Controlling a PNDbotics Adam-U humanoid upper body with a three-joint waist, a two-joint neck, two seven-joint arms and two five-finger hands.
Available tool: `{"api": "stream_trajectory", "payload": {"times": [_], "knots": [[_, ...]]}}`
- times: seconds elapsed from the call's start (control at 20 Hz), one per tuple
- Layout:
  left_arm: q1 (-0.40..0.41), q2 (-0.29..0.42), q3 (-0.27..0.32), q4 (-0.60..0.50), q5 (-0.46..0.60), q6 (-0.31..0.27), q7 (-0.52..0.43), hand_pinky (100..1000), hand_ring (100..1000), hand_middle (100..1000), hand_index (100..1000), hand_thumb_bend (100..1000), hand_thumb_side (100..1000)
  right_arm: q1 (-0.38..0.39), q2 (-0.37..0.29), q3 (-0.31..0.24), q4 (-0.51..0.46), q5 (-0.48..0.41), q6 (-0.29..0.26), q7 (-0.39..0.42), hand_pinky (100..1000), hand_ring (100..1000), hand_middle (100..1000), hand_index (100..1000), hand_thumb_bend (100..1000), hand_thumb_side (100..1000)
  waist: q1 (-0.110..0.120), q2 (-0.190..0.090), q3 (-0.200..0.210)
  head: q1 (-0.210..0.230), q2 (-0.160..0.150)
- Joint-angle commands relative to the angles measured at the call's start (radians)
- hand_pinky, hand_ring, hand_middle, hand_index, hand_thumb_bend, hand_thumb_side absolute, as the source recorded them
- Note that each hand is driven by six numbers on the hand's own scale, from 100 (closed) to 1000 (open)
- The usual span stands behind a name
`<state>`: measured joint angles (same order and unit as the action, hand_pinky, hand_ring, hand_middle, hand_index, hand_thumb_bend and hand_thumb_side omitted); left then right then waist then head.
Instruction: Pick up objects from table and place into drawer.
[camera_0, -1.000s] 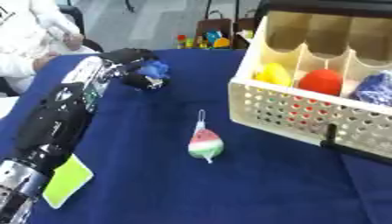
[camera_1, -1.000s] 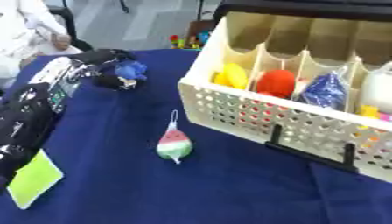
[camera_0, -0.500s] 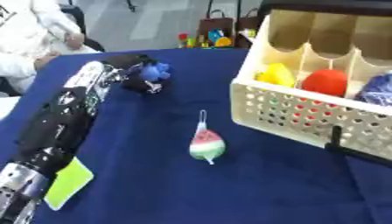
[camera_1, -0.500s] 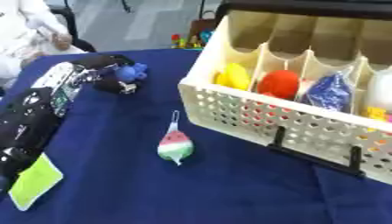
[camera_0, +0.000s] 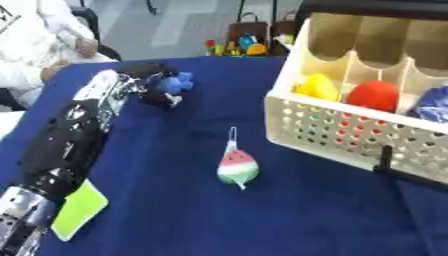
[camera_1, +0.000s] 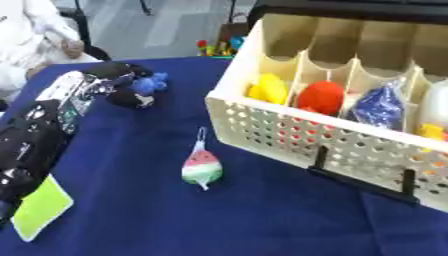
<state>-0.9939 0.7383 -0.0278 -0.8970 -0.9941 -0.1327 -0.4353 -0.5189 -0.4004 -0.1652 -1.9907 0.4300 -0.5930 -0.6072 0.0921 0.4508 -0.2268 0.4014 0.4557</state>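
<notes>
Clutter is light: a watermelon-slice toy (camera_0: 237, 167) lies alone mid-table, a lime-green card (camera_0: 79, 208) at 8 o'clock beside the left forearm. Left hand (camera_0: 147, 80) sits at 10 o'clock, fingers still open around a small blue toy (camera_0: 178, 82). Cream perforated drawer (camera_1: 289, 131) stands at 2 o'clock on the blue table (camera_0: 306, 220), its compartments holding a yellow thing (camera_1: 267, 89), a red ball (camera_1: 321, 97) and a blue bundle (camera_1: 380, 106). Only the right eye view shows a white item at the drawer's far right.

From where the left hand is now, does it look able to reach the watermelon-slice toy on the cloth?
Probably yes: the left hand is open around a blue toy, but only bare blue cloth separates it from the watermelon toy.
</notes>
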Motion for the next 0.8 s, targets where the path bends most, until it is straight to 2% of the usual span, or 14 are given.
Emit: {"api": "stream_trajectory", "payload": {"times": [0.05, 0.1, 0.25, 0.5, 0.55, 0.8], "knots": [[-0.017, 0.026, 0.011, -0.013, 0.005, 0.010, 0.027, 635, 830, 787, 925, 165, 627, -0.009, -0.013, -0.001, -0.009, 0.005, -0.015, -0.022, 565, 550, 509, 719, 100, 624, -0.002, -0.018, 0.000, 0.004, -0.012], [-0.017, 0.027, 0.009, -0.012, 0.001, 0.014, 0.034, 632, 828, 787, 924, 161, 616, -0.010, -0.013, -0.001, -0.009, 0.006, -0.015, -0.023, 565, 550, 510, 719, 100, 623, -0.001, -0.017, -0.001, 0.004, -0.013], [-0.015, 0.025, 0.007, -0.008, -0.017, 0.025, 0.045, 589, 800, 757, 895, 162, 509, -0.011, -0.013, -0.002, -0.009, 0.007, -0.016, -0.026, 565, 551, 512, 719, 100, 622, 0.000, -0.014, -0.004, 0.005, -0.015], [-0.014, 0.021, 0.006, -0.006, -0.042, 0.029, 0.046, 578, 789, 743, 884, 164, 495, -0.011, -0.013, -0.002, -0.009, 0.009, -0.017, -0.030, 565, 551, 512, 719, 100, 622, 0.001, -0.013, -0.006, 0.005, -0.017], [-0.016, 0.020, 0.007, -0.006, -0.043, 0.031, 0.049, 517, 737, 671, 839, 129, 472, -0.011, -0.012, -0.002, -0.009, 0.008, -0.016, -0.031, 566, 551, 515, 719, 100, 623, 0.001, -0.013, -0.006, 0.005, -0.016], [-0.024, 0.011, 0.006, -0.004, -0.039, 0.044, 0.080, 465, 664, 589, 775, 106, 451, -0.010, -0.010, -0.003, -0.009, 0.009, -0.014, -0.035, 566, 551, 515, 719, 100, 623, 0.001, -0.014, -0.007, 0.005, -0.015]]}}
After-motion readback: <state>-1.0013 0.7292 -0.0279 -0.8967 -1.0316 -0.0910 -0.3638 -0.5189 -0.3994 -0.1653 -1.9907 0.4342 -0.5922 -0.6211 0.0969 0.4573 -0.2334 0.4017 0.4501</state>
